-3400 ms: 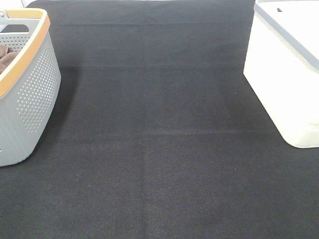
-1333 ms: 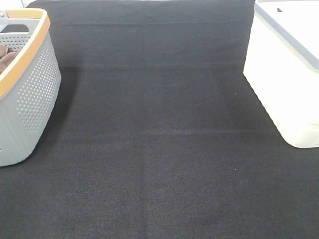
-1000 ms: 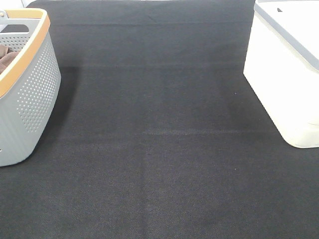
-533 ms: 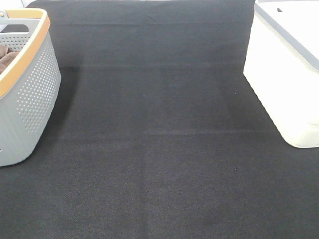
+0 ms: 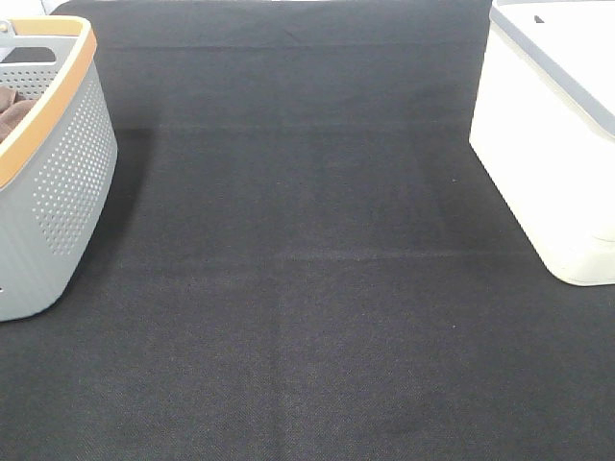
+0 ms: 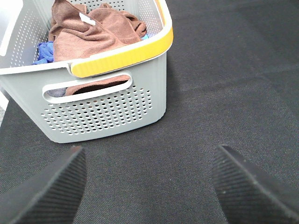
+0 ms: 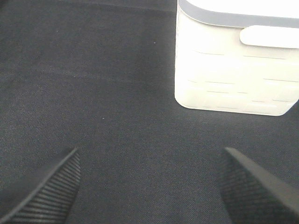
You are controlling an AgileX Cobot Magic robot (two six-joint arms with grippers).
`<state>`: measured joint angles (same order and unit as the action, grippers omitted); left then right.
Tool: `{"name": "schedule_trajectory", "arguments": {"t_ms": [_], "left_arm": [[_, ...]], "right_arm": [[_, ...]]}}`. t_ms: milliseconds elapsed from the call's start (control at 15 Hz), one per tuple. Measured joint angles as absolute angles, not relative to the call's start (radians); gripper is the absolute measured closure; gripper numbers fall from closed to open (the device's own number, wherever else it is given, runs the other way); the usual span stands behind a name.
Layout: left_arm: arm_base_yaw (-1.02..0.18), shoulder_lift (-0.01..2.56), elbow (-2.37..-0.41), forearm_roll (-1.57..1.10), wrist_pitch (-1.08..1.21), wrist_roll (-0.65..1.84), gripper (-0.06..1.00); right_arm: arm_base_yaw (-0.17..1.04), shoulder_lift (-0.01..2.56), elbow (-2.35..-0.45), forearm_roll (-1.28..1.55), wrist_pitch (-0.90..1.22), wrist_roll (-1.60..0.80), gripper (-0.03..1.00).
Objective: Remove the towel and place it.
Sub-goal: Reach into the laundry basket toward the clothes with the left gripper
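Note:
The towel (image 6: 86,30), reddish-brown plush with a small white tag, lies crumpled on top inside the grey basket (image 6: 117,100) with the yellow rim. A sliver of brown cloth (image 5: 12,108) shows in the basket (image 5: 58,182) in the exterior high view. My left gripper (image 6: 148,161) is open and empty, high over the black mat, short of the basket's handle side. My right gripper (image 7: 150,161) is open and empty over the mat, facing the white box (image 7: 233,65). Neither gripper shows in the exterior high view.
A blue cloth (image 6: 44,51) lies beside the towel in the basket, and more brown cloth (image 6: 93,86) shows through the handle slot. The white box (image 5: 548,144) with a grey-edged lid stands at the right. Black mat (image 5: 307,269) covers the table between them.

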<state>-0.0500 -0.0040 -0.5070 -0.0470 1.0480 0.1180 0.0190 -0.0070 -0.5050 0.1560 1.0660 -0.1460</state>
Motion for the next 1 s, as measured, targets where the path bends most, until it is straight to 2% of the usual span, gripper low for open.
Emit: {"name": "schedule_trajectory", "arguments": {"t_ms": [600, 800, 1000], "left_arm": [[-0.05, 0.001, -0.512, -0.054, 1.019, 0.08, 0.23], [-0.05, 0.137, -0.521, 0.009, 0.768, 0.047, 0.23], [-0.05, 0.431, -0.528, 0.145, 0.536, -0.089, 0.23]], "right_arm": [[0.019, -0.007, -0.505, 0.156, 1.066, -0.146, 0.2], [0.019, -0.007, -0.505, 0.156, 1.066, -0.146, 0.2], [0.019, -0.007, -0.505, 0.156, 1.066, -0.146, 0.2]]}}
